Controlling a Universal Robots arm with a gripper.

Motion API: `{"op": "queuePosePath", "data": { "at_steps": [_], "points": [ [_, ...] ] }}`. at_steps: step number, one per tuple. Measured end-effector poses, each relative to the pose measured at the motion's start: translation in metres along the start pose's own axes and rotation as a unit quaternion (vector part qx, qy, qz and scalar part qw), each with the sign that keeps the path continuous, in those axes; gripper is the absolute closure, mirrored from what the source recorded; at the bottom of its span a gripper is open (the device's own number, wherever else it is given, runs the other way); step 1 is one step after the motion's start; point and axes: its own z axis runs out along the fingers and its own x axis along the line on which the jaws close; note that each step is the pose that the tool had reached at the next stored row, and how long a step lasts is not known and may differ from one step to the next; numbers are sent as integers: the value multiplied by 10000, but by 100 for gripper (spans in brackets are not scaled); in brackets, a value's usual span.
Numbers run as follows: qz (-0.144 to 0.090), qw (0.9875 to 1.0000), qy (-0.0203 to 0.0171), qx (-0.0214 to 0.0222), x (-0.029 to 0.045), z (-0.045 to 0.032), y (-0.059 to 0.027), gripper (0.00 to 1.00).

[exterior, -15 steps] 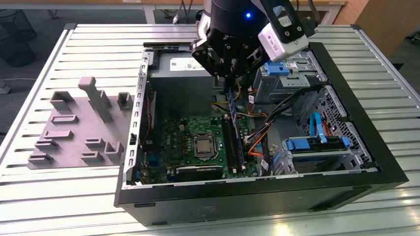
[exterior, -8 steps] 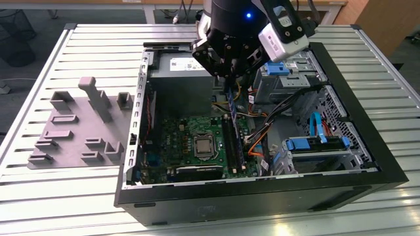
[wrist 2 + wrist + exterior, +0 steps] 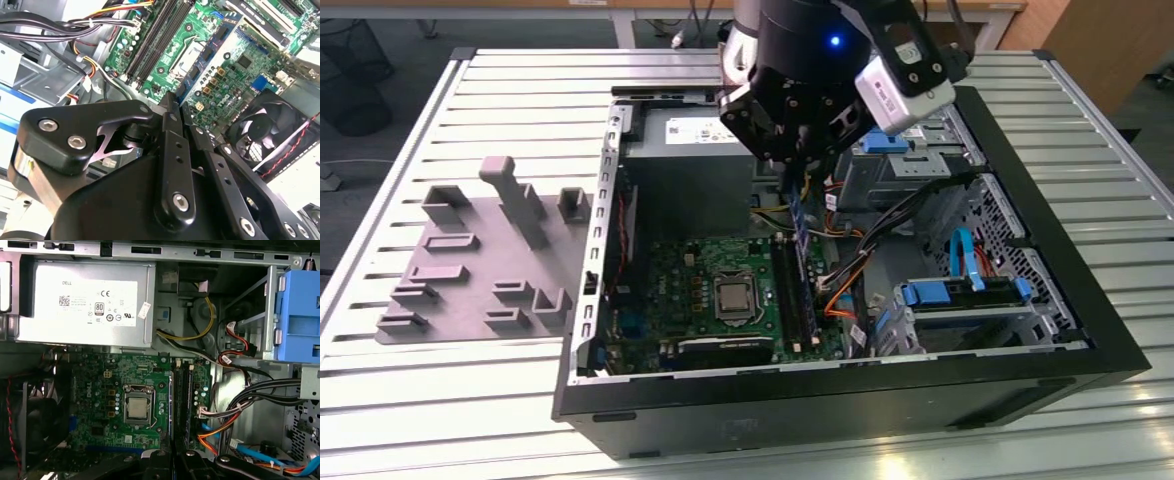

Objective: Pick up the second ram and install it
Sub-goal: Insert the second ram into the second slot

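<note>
My gripper hangs inside the open black computer case, above the green motherboard. It is shut on the second ram, a thin blue-green stick that points down from the fingers toward the long black memory slots. In the first wrist view the ram shows edge-on as a dark line running from the gripper along the slots. In the second wrist view the fingers are pressed together, with the slots beyond them.
A grey power supply fills the case's far end. Bundled cables and blue drive brackets crowd the exterior view's right of the slots. A fan sits by the board. A grey fixture plate lies on the slatted table.
</note>
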Motion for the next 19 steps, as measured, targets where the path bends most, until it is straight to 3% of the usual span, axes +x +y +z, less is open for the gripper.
{"op": "queuePosePath", "data": {
  "at_steps": [13,19],
  "points": [
    [0,10000,0,0,-2,235,-9,86],
    [0,10000,0,0,-2,247,-10,86]
  ]
}}
